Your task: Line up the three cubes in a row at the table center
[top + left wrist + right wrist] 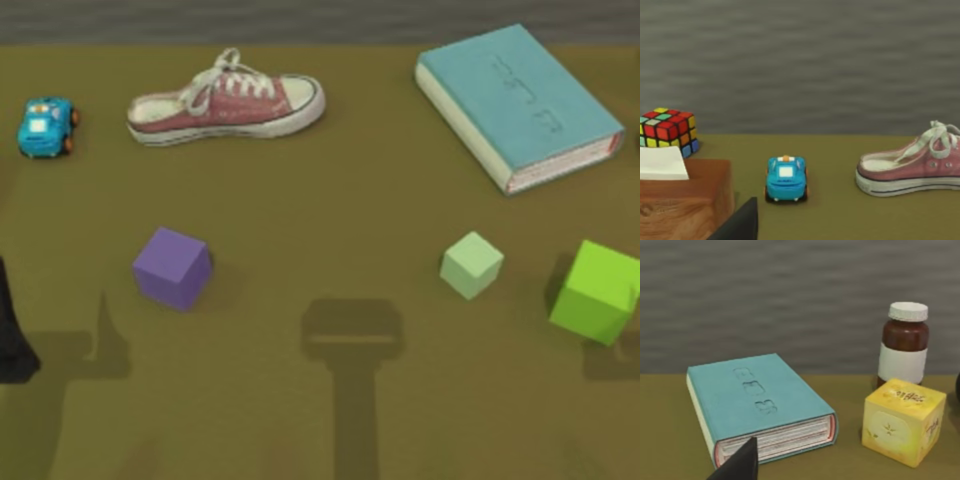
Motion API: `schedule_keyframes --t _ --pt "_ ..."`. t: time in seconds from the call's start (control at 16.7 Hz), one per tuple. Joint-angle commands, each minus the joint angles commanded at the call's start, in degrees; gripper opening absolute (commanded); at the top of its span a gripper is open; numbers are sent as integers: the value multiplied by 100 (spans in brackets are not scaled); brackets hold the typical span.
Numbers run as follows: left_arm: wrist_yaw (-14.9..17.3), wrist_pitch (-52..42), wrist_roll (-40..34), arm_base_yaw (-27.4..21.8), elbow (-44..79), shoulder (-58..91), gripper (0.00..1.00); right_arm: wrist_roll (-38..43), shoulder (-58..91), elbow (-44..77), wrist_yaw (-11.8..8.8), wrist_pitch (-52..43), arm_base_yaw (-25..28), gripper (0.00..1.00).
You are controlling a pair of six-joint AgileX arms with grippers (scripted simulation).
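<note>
Top view looks down on the olive-brown table, where the three cubes sit apart from one another across its middle band: the purple cube at centre-left, the mint cube right of centre, and the lime cube at the far right edge, near the mint one but not touching it. Along the far side lie a blue toy car at the left, a pink sneaker beside it with its toe pointing right, and a teal book lying flat and angled at the right. A dark part of the left arm shows at the left edge, below and to the left of the purple cube; the right arm does not show from above, though a shadow falls under the lime cube. Left wrist view shows the toy car facing the camera, the sneaker to one side of it, and a wooden box with a white sheet on top, a puzzle cube behind it; only a dark finger tip of the left gripper shows, so whether it is apart or together cannot be told. Right wrist view takes in the book, a yellow carton and a brown bottle with a white cap behind it; again one dark finger tip of the right gripper shows, and its state cannot be told.
</note>
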Motion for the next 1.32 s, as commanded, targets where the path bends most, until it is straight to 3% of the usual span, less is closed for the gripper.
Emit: schedule_keyframes --t 0.3,0.54,1.32 --pt "0 0 0 0 0 0 100 -53 352 353 -15 -237 106 100" --pt "0 0 0 0 0 0 100 -232 1671 1625 -18 -1035 412 100" --pt "0 0 0 0 0 0 100 -1146 9632 7661 10 -5187 1864 100"
